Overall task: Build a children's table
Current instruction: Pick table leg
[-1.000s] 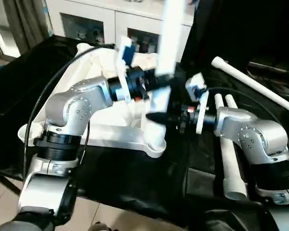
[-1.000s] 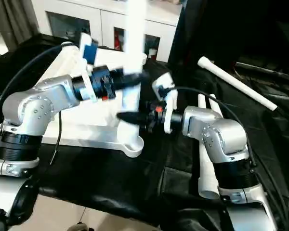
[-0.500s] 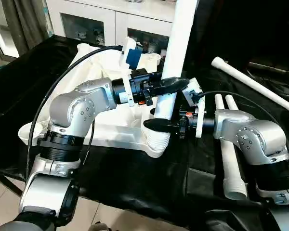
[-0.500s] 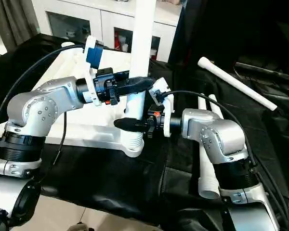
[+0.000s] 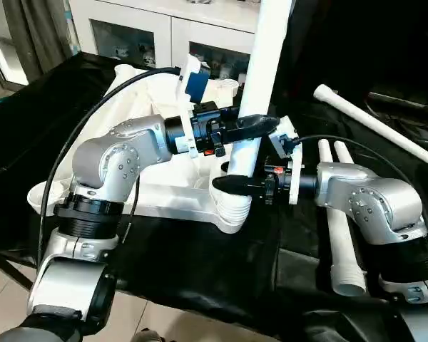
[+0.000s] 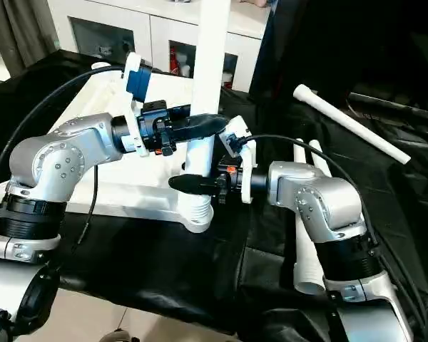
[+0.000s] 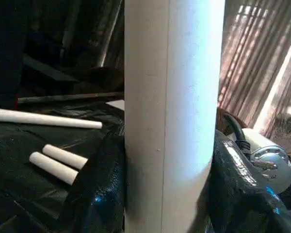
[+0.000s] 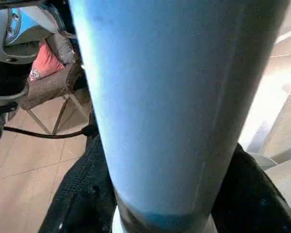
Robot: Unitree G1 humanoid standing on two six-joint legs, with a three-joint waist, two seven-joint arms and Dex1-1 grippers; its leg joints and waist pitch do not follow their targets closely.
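The white tabletop point(image 5: 139, 96) lies upside down on the black cloth. A white leg point(image 5: 260, 78) stands upright over its near right corner socket point(image 5: 232, 206), with the threaded end at the socket. My left gripper point(image 5: 248, 128) is shut on the leg higher up; the black fingers point(image 7: 99, 189) press both sides of it. My right gripper point(image 5: 232, 184) is shut on the same leg just above the socket, its fingers point(image 8: 80, 194) hugging the shaft. Two more legs point(image 5: 339, 235) lie side by side at the right, a third leg point(image 5: 374, 125) lies slanted behind them.
A white glass-fronted cabinet point(image 5: 164, 32) stands behind the table. Black cloth point(image 5: 200, 263) covers the work surface up to its near edge. My left arm's black cable point(image 5: 78, 128) arcs over the tabletop.
A second ago the picture was blurred with the leg swinging; half a second ago it stood upright over the corner socket. Since then nothing has visibly moved.
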